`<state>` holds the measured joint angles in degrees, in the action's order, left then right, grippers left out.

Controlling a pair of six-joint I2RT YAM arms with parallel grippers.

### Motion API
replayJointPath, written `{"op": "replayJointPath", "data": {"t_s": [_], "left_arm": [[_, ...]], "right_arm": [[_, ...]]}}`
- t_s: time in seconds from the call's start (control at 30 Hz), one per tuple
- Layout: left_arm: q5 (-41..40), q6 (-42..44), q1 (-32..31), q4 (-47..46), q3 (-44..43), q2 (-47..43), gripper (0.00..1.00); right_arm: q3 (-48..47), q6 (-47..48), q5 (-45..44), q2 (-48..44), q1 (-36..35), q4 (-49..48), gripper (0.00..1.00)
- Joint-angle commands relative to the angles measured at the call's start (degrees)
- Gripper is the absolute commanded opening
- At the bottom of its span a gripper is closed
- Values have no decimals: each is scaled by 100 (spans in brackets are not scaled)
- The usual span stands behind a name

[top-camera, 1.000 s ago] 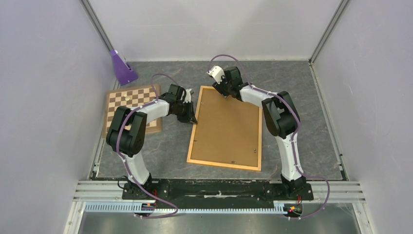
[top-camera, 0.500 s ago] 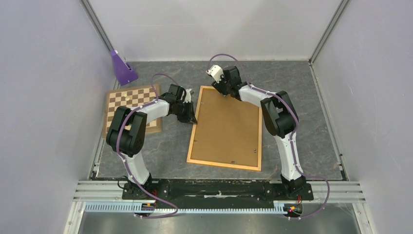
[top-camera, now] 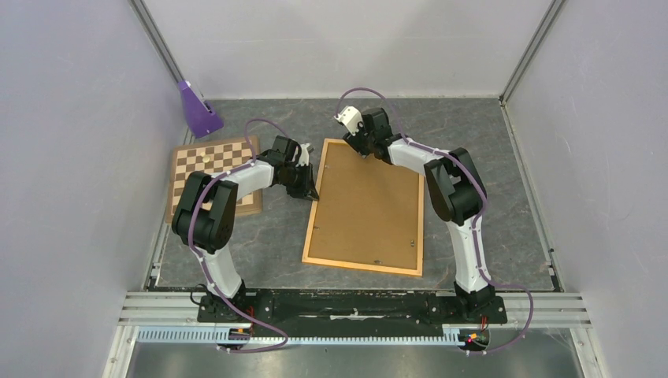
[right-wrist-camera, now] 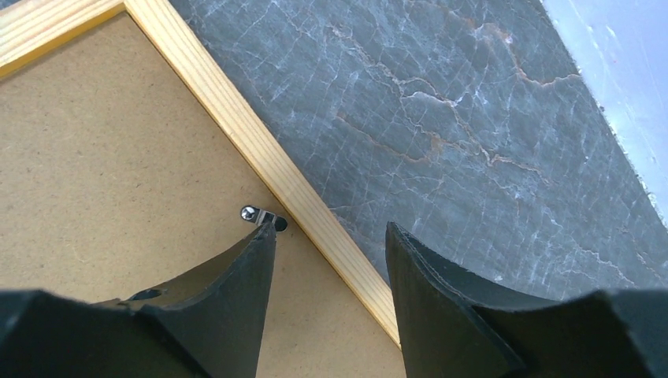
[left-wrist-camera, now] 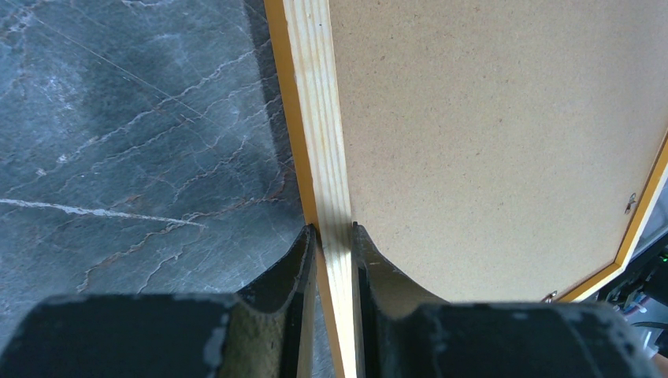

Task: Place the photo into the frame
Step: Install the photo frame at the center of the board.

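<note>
The frame [top-camera: 366,206] lies face down on the dark table, its brown fibreboard back up and its light wooden rails around it. My left gripper [top-camera: 309,189] is at the frame's left rail [left-wrist-camera: 319,118], and in the left wrist view its jaws [left-wrist-camera: 334,230] are shut on that rail, one finger on each side. My right gripper [top-camera: 364,151] hangs open over the far rail [right-wrist-camera: 236,118]; its left fingertip [right-wrist-camera: 264,236] sits at a small metal clip [right-wrist-camera: 260,214] on the back. The photo is out of view.
A brown-and-white chessboard [top-camera: 206,161] lies left of the frame, partly under the left arm. A purple object [top-camera: 197,110] stands at the far left corner. White walls close in on the table on three sides.
</note>
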<state>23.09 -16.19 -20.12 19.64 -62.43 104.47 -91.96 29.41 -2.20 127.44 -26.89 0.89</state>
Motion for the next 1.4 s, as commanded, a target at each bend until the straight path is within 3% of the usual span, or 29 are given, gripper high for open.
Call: {"op": "replayJointPath", "data": {"t_s": [0.0,1.37], "left_arm": [[143,327,-111,207,-49,144,2],[170,336,-110,233,-68,212,2]], "right_arm": [[124,-118,119,-307,-44,-167,57],[-371,99,-101,397,-53,-238,56]]}}
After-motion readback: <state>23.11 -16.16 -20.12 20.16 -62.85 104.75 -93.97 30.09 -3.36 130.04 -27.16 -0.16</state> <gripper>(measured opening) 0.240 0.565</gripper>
